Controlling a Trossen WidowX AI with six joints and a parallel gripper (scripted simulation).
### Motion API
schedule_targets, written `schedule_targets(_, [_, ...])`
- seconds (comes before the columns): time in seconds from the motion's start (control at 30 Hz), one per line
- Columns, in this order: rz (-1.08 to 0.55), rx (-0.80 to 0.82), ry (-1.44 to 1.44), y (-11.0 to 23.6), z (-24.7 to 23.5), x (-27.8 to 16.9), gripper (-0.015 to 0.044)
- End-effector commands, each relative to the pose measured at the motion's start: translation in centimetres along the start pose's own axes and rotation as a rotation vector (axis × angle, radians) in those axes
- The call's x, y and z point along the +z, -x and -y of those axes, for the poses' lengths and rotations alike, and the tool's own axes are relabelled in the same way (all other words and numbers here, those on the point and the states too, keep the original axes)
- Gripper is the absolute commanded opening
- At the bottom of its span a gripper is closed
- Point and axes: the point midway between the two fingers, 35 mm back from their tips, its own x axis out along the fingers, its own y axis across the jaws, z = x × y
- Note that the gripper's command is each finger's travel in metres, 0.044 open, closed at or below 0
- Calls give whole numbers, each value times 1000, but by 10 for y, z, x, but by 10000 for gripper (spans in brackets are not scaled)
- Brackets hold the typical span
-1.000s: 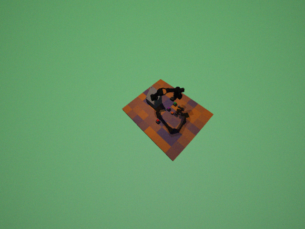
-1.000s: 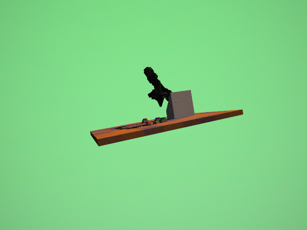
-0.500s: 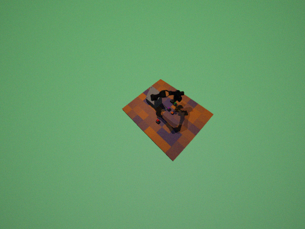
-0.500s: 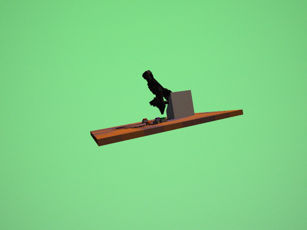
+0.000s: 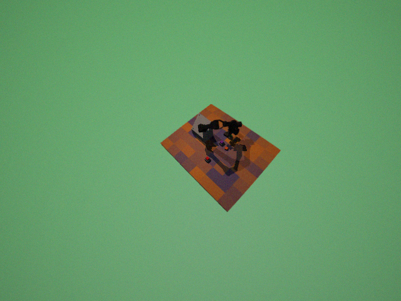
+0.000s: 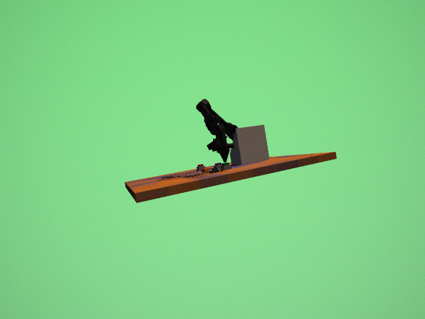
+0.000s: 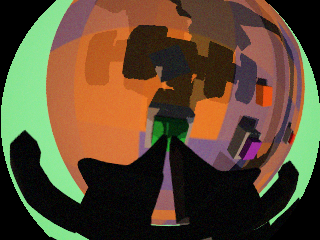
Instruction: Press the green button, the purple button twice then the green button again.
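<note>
The green button (image 6: 225, 165) (image 7: 170, 127) sits on the table directly under my fingertips; in the top view the arm hides it. My gripper (image 5: 230, 134) (image 6: 225, 159) (image 7: 168, 139) is shut and empty, pointing straight down, with its tip at the green button's top. I cannot tell whether it touches. The purple button (image 5: 222, 142) (image 6: 218, 165) (image 7: 251, 150) is a short way to the side, to the right in the wrist view.
An orange button (image 5: 226, 148) (image 6: 205, 169) (image 7: 264, 95) and a red button (image 5: 207, 158) (image 6: 200, 165) sit farther out. A small grey block (image 7: 172, 63) lies in shadow beyond the green button. A grey box (image 5: 201, 121) (image 6: 250, 144) stands at the arm's base on the checkered table (image 5: 226, 194) (image 6: 171, 189).
</note>
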Motion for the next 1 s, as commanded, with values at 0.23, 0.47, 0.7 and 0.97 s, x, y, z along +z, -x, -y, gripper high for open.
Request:
schedule_targets(0.23, [2, -5, 6, -11, 1, -1, 20])
schedule_targets(0.47, [2, -5, 6, -11, 1, -1, 20])
schedule_targets(0.7, [2, -5, 6, -11, 1, -1, 20])
schedule_targets(0.97, [2, -3, 6, 23, 0, -1, 20])
